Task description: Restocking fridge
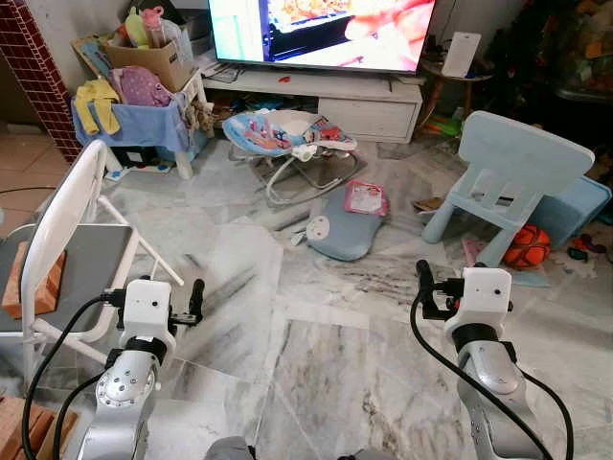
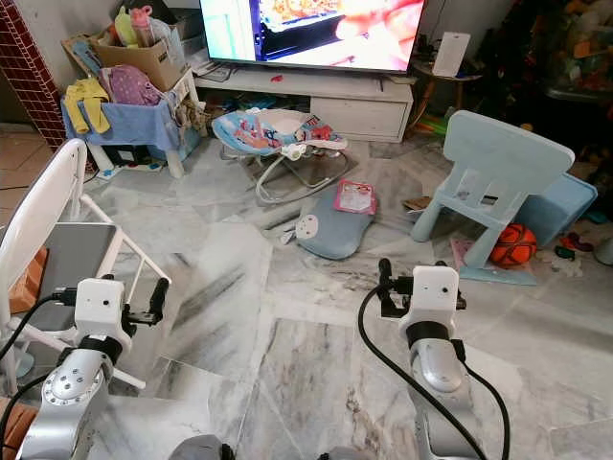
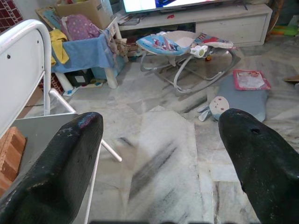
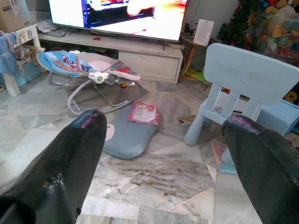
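A: Facing the marble floor (image 1: 316, 355), both arms are raised: left gripper (image 3: 161, 154) and right gripper (image 4: 163, 158), jaws spread wide, nothing held.

B: No fridge can be seen; a baby bouncer (image 1: 287, 134), pale blue chair (image 1: 512, 172) and television (image 1: 321, 29) are shown ahead.

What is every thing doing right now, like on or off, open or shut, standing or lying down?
TV: on.
Left gripper: open, empty.
Right gripper: open, empty.
Blue child's chair: upright.
Baby bouncer: upright, empty.
White folding chair: unfolded.
Cardboard box: open, full.
Orange ball: on floor.
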Robot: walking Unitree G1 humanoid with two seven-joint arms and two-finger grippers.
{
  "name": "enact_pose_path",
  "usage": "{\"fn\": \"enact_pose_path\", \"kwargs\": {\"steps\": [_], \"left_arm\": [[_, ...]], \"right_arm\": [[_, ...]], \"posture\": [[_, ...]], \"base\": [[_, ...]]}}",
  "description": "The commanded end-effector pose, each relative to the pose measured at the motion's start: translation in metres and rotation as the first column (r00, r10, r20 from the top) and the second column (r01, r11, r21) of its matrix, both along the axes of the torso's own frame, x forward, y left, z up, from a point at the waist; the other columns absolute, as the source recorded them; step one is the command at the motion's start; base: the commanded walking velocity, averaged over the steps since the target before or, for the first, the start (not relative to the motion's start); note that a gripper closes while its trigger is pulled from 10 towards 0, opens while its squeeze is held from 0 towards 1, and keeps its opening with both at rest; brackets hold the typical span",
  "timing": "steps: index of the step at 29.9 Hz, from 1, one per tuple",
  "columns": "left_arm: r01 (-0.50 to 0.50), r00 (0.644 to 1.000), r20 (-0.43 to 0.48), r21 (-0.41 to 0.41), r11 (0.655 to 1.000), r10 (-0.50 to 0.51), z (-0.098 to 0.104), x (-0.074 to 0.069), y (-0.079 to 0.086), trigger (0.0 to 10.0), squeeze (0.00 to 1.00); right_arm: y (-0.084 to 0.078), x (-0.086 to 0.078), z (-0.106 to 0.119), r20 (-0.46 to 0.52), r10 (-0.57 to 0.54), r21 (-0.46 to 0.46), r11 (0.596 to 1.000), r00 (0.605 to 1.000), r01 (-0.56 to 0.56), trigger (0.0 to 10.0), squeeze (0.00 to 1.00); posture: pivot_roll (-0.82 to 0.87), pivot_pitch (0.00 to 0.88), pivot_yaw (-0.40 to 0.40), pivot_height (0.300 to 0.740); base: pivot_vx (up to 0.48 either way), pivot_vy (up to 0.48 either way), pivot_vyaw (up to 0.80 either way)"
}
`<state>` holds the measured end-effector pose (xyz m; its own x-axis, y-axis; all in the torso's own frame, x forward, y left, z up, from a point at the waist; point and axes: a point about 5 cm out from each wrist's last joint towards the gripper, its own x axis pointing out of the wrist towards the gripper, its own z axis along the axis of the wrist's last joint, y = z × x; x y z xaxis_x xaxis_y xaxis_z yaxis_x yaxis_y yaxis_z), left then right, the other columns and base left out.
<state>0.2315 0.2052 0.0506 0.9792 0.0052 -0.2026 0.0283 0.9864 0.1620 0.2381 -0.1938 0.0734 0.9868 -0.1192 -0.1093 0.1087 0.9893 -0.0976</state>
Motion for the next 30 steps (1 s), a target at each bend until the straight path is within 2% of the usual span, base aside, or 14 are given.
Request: {"fn": "enact_pose_path", "kwargs": {"steps": [1,3,7,30], "left_arm": [[-0.07,0.967,0.24,-0.08,0.994,0.087,0.069,0.0149,-0.0076,10.0,0.0],[-0.08,0.967,0.236,-0.068,0.995,0.093,0.0688,0.0176,-0.0024,10.0,0.0],[-0.066,0.966,0.246,-0.067,0.996,0.08,0.07,0.0232,-0.0039,10.0,0.0],[-0.066,0.966,0.246,-0.067,0.996,0.08,0.07,0.0232,-0.0039,10.0,0.0]], "right_arm": [[0.0193,0.0601,0.0683,0.134,0.123,0.042,0.991,0.983,-0.13,10.0,0.0],[0.0188,0.06,0.0647,0.123,0.115,0.052,0.991,0.986,-0.122,10.0,0.0],[0.0208,0.0604,0.0628,0.111,0.106,0.049,0.992,0.988,-0.112,10.0,0.0],[0.0208,0.0604,0.0628,0.111,0.106,0.049,0.992,0.988,-0.112,10.0,0.0]], "posture": [[0.08,0.039,-0.052,0.74],[0.08,0.036,-0.053,0.74],[0.08,0.027,-0.054,0.74],[0.08,0.027,-0.054,0.74]], "base": [[0.0,0.0,0.0],[0.0,0.0,0.0],[0.0,0.0,0.0],[0.0,0.0,0.0]]}}
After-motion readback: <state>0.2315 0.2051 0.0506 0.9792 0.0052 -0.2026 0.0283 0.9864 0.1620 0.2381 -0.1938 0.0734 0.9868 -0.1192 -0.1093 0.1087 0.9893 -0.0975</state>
